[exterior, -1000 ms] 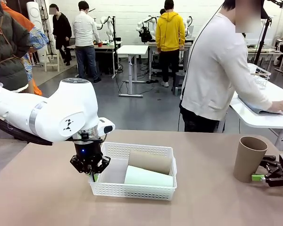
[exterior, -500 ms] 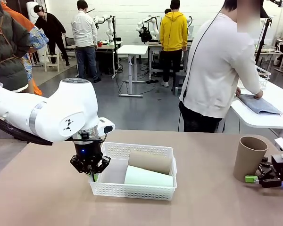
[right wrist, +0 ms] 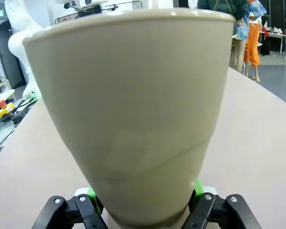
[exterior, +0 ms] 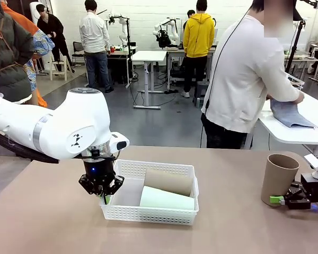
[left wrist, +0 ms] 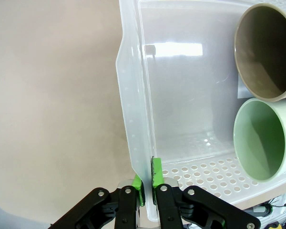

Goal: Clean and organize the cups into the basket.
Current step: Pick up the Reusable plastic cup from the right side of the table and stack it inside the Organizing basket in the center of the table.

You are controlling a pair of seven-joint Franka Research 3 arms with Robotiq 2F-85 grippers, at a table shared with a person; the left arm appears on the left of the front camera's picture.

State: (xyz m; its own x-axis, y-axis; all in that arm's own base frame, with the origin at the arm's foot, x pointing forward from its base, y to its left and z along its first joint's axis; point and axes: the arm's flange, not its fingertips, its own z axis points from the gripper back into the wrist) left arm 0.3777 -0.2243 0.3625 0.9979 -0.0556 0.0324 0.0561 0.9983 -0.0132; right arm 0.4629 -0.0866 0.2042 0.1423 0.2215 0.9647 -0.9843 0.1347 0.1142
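A white basket (exterior: 150,210) sits near the middle of the brown tabletop (exterior: 228,233), holding two cups laid on their sides: a tan cup (exterior: 168,181) toward the far wall and a mint-green cup (exterior: 167,200) beside it toward the near wall, the two touching along their lengths. In the left wrist view both mouths face the camera, the tan cup (left wrist: 267,50) above the green cup (left wrist: 267,138), and the clear bottom of the basket (left wrist: 190,86) lies bare on the left-arm side.

The left hand (exterior: 101,185) hangs at the basket's left end, its fingers pointing down. The left wrist view shows this hand (left wrist: 146,183) closed on the basket's thin end wall, one green pad (left wrist: 137,188) on the outside and the other finger pressed to the inside, so the wall is pinched between them.

At the right side of the tabletop a third tan cup (exterior: 279,179) stands upright, mouth up, well apart from the basket. The right hand (exterior: 289,200) reaches in low from the picture's right edge, at the cup's base. In the right wrist view the cup (right wrist: 133,109) stands between the fingers, with green pads (right wrist: 93,194) showing on either side of its narrow base; the fingers bracket the base closely, though whether they have fully clamped onto it cannot be told.

Beyond the tabletop a person in a pale top (exterior: 249,79) bends over a grey cloth (exterior: 290,114) on a neighbouring white table (exterior: 297,132).
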